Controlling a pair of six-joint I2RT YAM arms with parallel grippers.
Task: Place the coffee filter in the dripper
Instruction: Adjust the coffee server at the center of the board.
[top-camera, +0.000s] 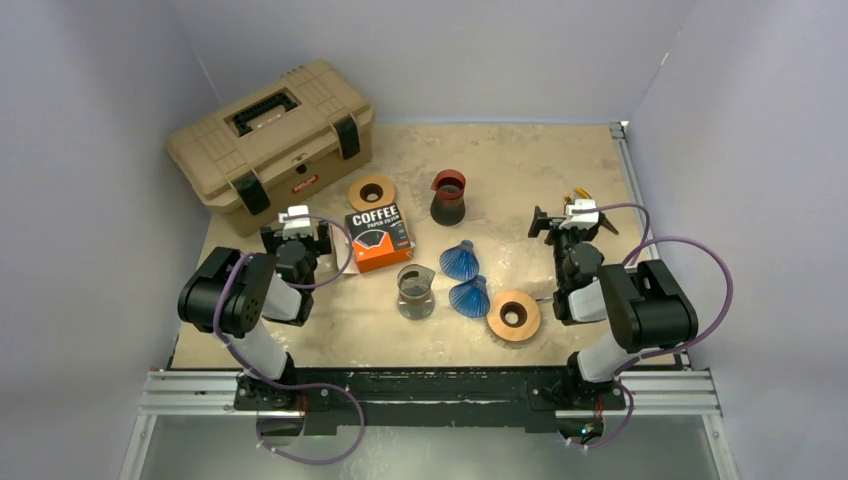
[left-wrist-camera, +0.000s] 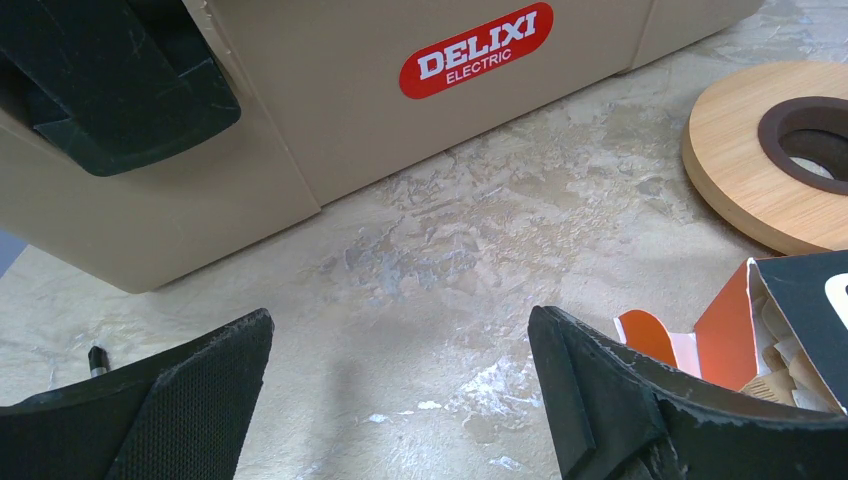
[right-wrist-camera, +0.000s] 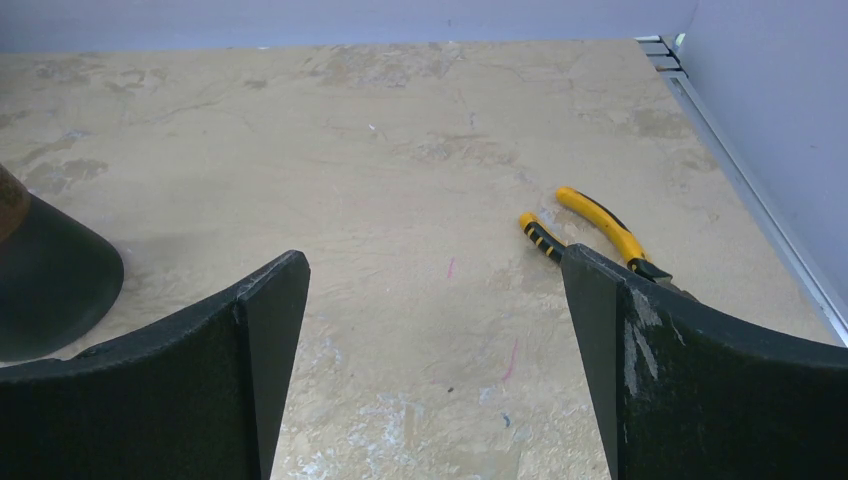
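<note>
Left gripper (left-wrist-camera: 400, 320): jaws wide apart with nothing between them, low over bare tabletop right in front of the tan plastic toolbox (top-camera: 270, 140) with the red DELIXI sticker

Right gripper (right-wrist-camera: 435, 260): same deal, fingers spread wide and holding nothing, over on the right half of the table

Coffee filters (left-wrist-camera: 785, 362): brownish paper ones, sitting inside the opened orange-and-black cardboard "COFFEE" box (top-camera: 380, 238), just to the right of the left gripper (only a corner of them peeks out in the left wrist view)

Drippers: one blue ribbed cone dripper (top-camera: 461, 260) near the middle of the table and a second blue cone (top-camera: 470, 297) just in front of it, about touching (can't tell from here if they're upright or tipped over)

Glass jug (top-camera: 415, 292): small clear one, just left of the nearer blue cone and in front of the box

Dark flared pot with a reddish rim (top-camera: 448, 196): behind the cones, well apart from both grippers

Wooden rings: a round wooden disc with a dark hole (top-camera: 372, 192) between toolbox and box, another wooden disc (top-camera: 513, 314) just right of the nearer cone

Yellow-handled pliers (right-wrist-camera: 600, 222): lying flat just beyond the right gripper's right-hand finger

Table (top-camera: 520, 165): mottled beige, stone-look top
</note>
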